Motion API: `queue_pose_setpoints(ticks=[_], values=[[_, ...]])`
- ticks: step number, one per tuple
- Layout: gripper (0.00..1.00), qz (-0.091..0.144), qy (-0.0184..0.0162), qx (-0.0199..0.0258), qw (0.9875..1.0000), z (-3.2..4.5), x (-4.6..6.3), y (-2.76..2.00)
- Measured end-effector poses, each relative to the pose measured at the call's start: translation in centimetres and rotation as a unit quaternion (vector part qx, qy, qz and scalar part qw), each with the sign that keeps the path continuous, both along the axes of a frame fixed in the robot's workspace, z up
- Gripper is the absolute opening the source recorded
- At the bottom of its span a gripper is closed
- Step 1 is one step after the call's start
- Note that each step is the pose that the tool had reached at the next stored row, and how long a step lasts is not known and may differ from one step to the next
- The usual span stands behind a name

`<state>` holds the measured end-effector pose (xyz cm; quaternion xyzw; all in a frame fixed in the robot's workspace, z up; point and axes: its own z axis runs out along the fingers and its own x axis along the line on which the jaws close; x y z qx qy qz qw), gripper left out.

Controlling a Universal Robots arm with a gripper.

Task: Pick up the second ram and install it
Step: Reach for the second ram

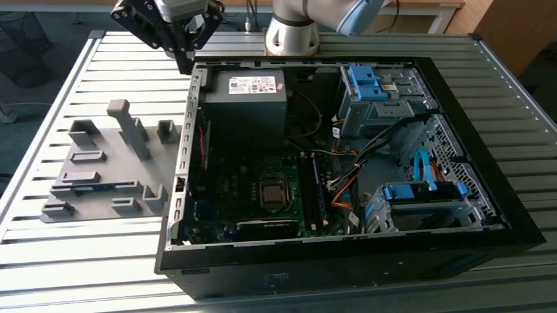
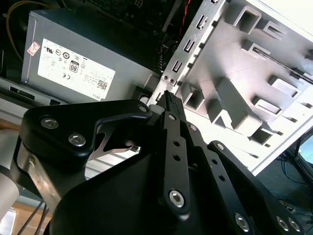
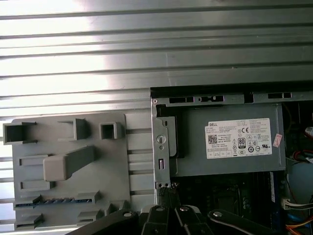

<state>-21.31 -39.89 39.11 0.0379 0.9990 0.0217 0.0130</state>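
The second ram (image 1: 90, 188) is a thin blue stick standing on its long edge in a slot of the grey fixture plate (image 1: 104, 143), at the exterior view's left of the open computer case (image 1: 348, 261). In the first wrist view the ram (image 3: 55, 200) shows as a blue strip in a holder near the plate's (image 3: 29, 152) edge. My gripper (image 1: 184, 65) hangs high over the case's back corner, away from the ram. Its black fingers meet at the tips in both wrist views (image 2: 168, 98) (image 3: 166, 192), with nothing held. The green motherboard (image 1: 261, 189) lies inside the case.
A grey power supply (image 1: 248, 85) (image 3: 230, 142) (image 2: 73, 58) fills the case's back corner under my gripper. Light-blue drive brackets (image 1: 366, 81) (image 1: 418, 192) and loose cables sit at the case's right. Upright posts (image 1: 130, 127) rise from the fixture plate. The slatted metal table (image 1: 78, 261) surrounds all.
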Motion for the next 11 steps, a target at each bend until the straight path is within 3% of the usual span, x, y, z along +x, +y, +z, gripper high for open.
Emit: queue_pose_setpoints(ticks=[11], values=[[0.11,0.000,0.0000,0.0000,1.0000,-0.01,-0.95,0.00]])
